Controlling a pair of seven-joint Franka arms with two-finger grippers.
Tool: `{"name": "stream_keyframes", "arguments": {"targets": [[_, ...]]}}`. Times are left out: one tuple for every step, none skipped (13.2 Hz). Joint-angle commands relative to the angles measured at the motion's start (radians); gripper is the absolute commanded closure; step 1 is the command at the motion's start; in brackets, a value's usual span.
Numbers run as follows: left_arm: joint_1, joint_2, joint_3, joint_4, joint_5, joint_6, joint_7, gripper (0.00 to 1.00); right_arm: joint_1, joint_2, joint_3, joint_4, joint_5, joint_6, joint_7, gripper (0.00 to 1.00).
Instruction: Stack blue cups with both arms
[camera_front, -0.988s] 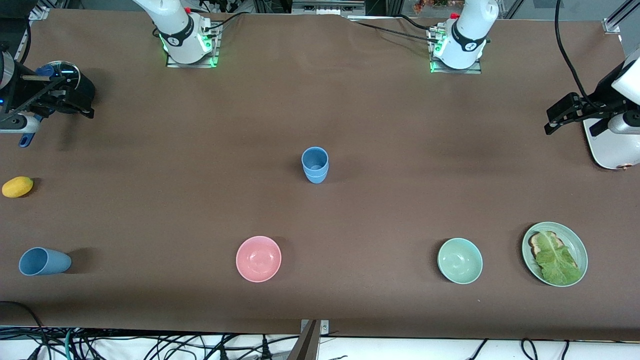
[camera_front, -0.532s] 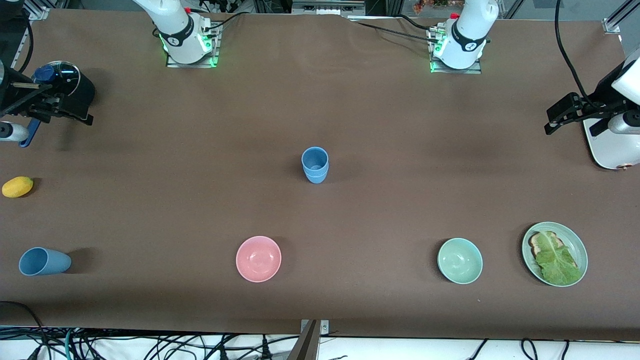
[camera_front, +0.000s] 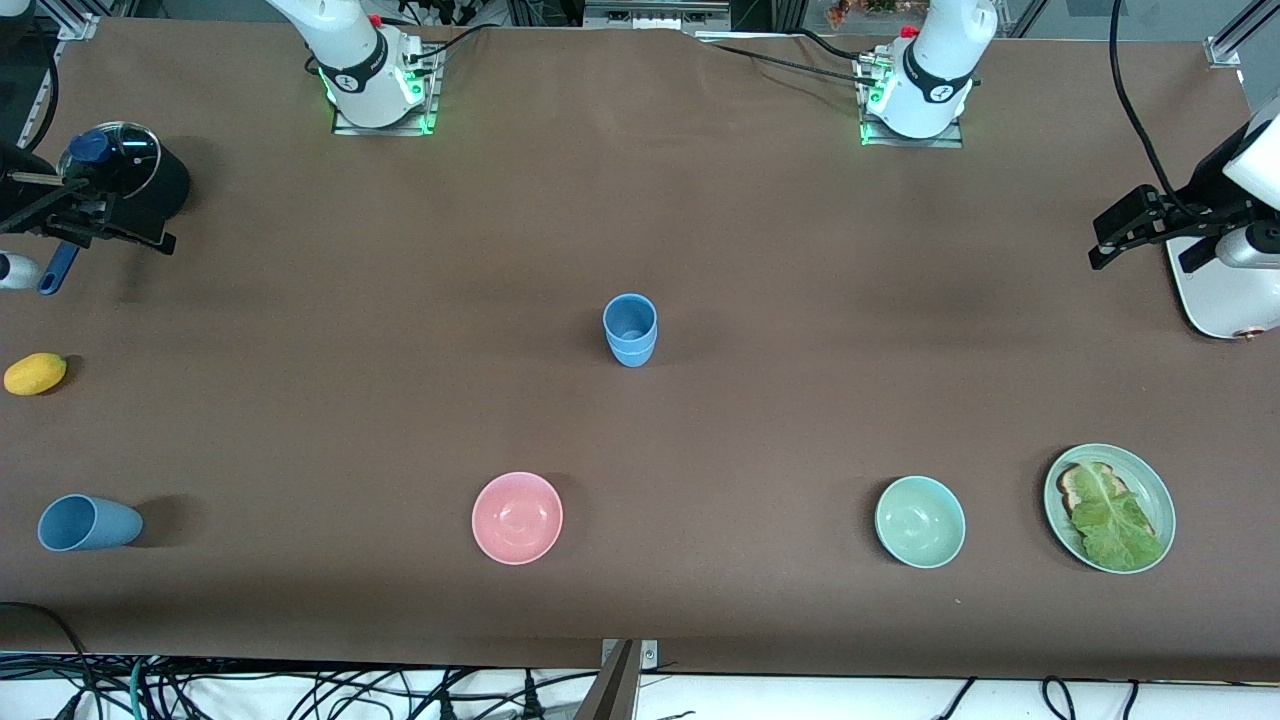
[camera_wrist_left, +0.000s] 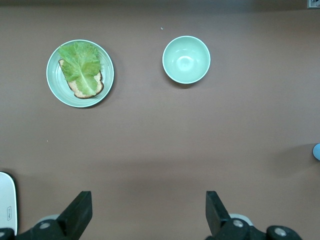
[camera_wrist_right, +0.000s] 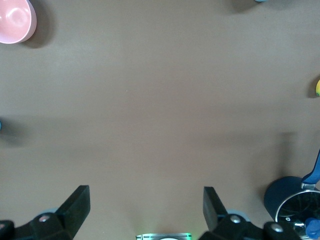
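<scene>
Right pincer hangs spread and empty over its end of the desk, well apart from the lone blue cup lying on its side near the front edge. The stacked blue cups stand mid-desk. Left pincer waits spread at its end; I'd guess the next move is grabbing that tipped cup.

The brown table covering is looking like matt cloth. The stacked blue cups are showing matt plastic, as are the pink bowl and pale green bowl. The pot's lid is gleaming like glass.
</scene>
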Motion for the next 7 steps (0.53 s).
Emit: {"name": "stream_keyframes", "arguments": {"targets": [[-0.004,-0.003,0.000,0.017,0.000,-0.020,-0.011,0.00,-0.009,0.014,0.009,0.030,0.011,-0.019,0.014,0.00],[-0.004,-0.003,0.000,0.017,0.000,-0.020,-0.011,0.00,-0.009,0.012,0.009,0.030,0.011,-0.021,0.017,0.00],[-0.004,-0.003,0.000,0.017,0.000,-0.020,-0.011,0.00,-0.009,0.012,0.009,0.030,0.011,-0.021,0.021,0.00],[-0.004,-0.003,0.000,0.017,0.000,-0.020,-0.011,0.00,-0.009,0.012,0.009,0.030,0.011,-0.021,0.023,0.00],[-0.004,-0.003,0.000,0.017,0.000,-0.020,-0.010,0.00,-0.008,0.012,0.011,0.030,0.011,-0.022,0.025,0.00],[-0.004,-0.003,0.000,0.017,0.000,-0.020,-0.011,0.00,-0.005,0.012,0.011,0.028,0.011,-0.027,0.026,0.00],[-0.004,-0.003,0.000,0.017,0.000,-0.020,-0.011,0.00,-0.005,0.012,0.011,0.028,0.009,-0.024,0.026,0.00]]}}
